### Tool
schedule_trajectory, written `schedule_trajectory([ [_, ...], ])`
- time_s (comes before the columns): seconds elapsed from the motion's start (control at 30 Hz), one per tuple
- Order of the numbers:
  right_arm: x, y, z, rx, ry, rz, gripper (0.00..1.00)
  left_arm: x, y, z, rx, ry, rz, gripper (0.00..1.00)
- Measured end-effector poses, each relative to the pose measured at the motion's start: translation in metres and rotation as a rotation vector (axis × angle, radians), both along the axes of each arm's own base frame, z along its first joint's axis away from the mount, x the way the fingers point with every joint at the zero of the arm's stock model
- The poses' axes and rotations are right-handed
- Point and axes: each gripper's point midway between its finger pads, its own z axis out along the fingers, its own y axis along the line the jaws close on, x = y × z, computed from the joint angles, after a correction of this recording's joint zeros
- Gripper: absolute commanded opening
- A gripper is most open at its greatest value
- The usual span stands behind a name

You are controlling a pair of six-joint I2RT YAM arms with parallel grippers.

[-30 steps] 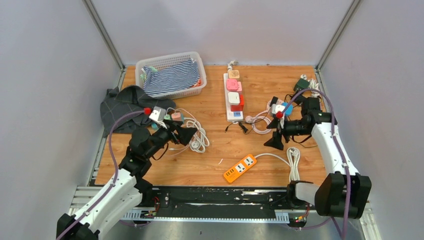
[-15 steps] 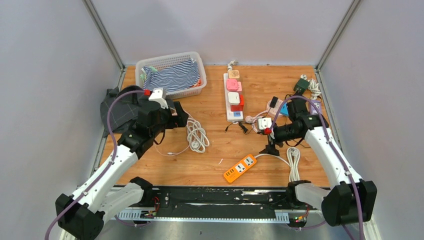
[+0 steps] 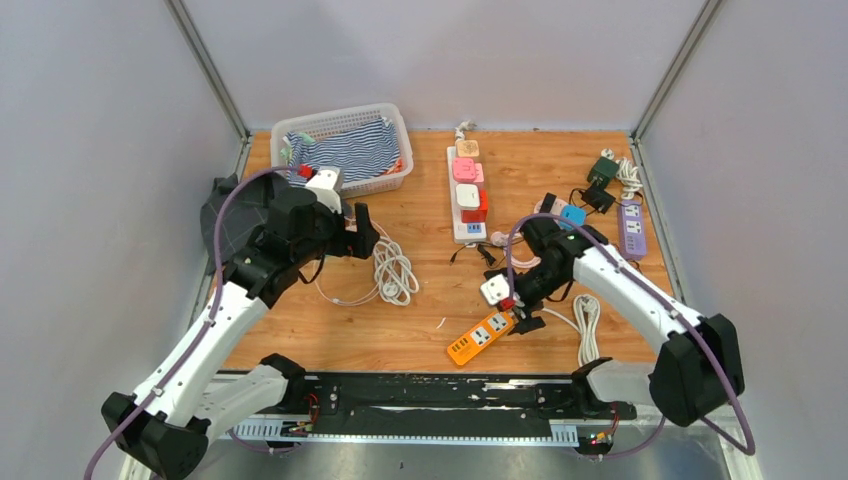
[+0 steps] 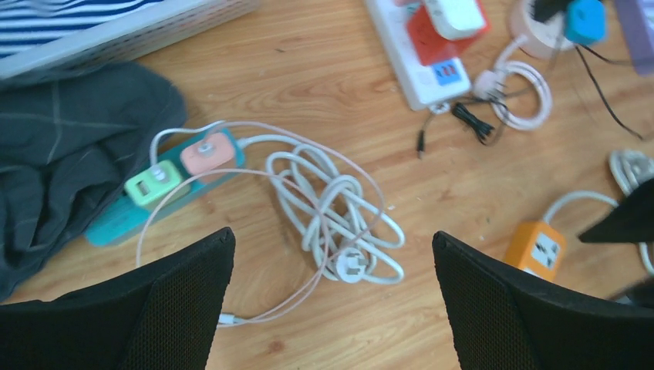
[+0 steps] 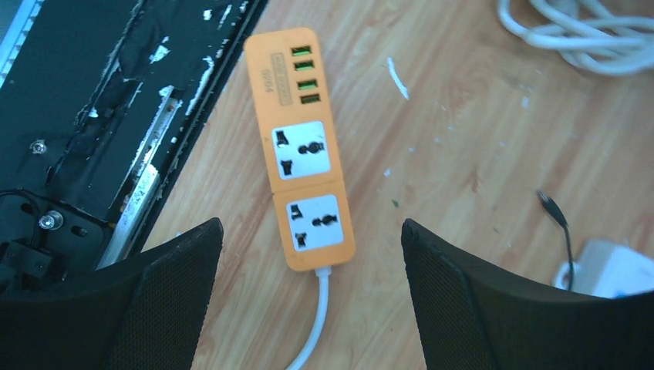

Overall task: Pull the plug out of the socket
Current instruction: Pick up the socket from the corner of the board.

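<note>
**A:** Top external view: what has changed?

**B:** The right arm has swung off the cable clutter at the right of the bench [image 3: 400,335]. Its right tool [image 3: 524,312] now hangs over the orange strip [image 3: 480,337]. The left arm has risen, and the left tool [image 3: 358,232] now sits near the basket [image 3: 340,112], beside the coiled cable [image 3: 392,270]. The white strip [image 3: 466,230] has a red plug [image 3: 476,207] seated in it.

**A:** Left wrist view?

**B:** The left tool is spread fully and holds nothing. Below it lies the teal strip [image 4: 116,223], with a green plug [image 4: 154,183] and a pink plug [image 4: 207,153] seated in it. One end of the strip touches the dark cloth [image 4: 69,131].

**A:** Right wrist view?

**B:** The right tool is wide apart and empty. Both large sockets of the orange strip are vacant, so there is nothing to pull there.

**A:** Consequence for the task?

**B:** No plug is out yet. In my judgement, the teal strip under the left tool is the nearer candidate.
</note>
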Motion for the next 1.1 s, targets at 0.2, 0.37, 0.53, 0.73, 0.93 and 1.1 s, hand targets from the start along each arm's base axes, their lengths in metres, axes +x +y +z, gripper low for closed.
schedule_trajectory([
  [0.2,-0.015,0.020,-0.025,-0.118,0.022,0.153,0.84,-0.019,-0.022,0.007,0.016,-0.035,-0.231,1.00],
  [0.37,-0.017,0.031,-0.041,-0.189,0.023,0.170,0.85,-0.027,-0.009,-0.013,0.098,-0.061,-0.244,1.00],
  [0.53,-0.013,0.041,-0.054,-0.249,-0.001,0.154,0.85,-0.035,0.001,-0.045,0.144,-0.041,-0.240,1.00],
  [0.73,-0.023,0.048,-0.077,-0.361,-0.005,0.187,0.84,-0.032,0.007,-0.031,0.153,-0.112,-0.213,1.00],
  [0.93,-0.029,0.044,-0.092,-0.435,-0.002,0.199,0.73,-0.030,0.012,-0.019,0.149,-0.166,-0.186,1.00],
  [1.1,-0.028,0.035,-0.104,-0.479,-0.009,0.187,0.62,-0.030,0.013,-0.019,0.152,-0.170,-0.178,1.00],
])
